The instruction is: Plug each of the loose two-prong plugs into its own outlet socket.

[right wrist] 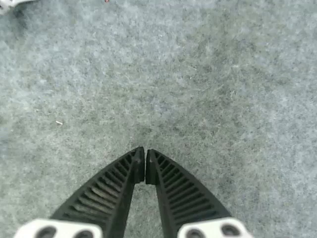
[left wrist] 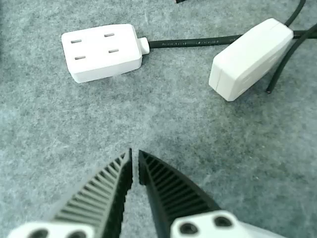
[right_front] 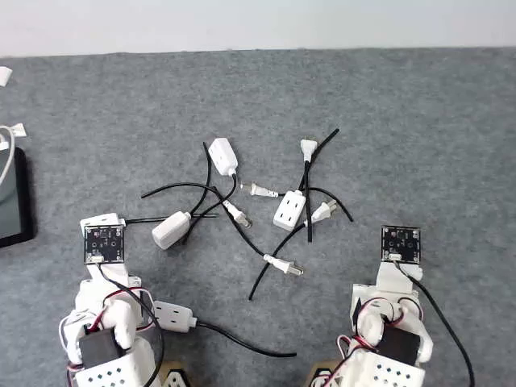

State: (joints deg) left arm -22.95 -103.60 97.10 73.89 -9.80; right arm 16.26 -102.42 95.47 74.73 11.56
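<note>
Desk (right_front: 419,113), covered in grey felt. Left gripper (left wrist: 134,159): fingers pressed almost together, nothing pinched, held over bare felt. Right gripper (right wrist: 144,161): fingers pressed together, nothing pinched, held over bare felt well apart from the cords. Slotted socket block (left wrist: 101,52), white, face up, is placed just ahead of the left gripper; a second socket block (left wrist: 250,58) is laid near it. At mid-desk are found a third socket block (right_front: 223,156) and a fourth socket block (right_front: 289,210); a fifth socket block (right_front: 175,315) is set beside the left arm. Loose plugs on black cords are scattered between them: front plug (right_front: 284,265), middle plug (right_front: 236,214), far plug (right_front: 308,147). A side plug (right_front: 322,211) lies against the fourth socket block; whether it is inserted cannot be told.
</note>
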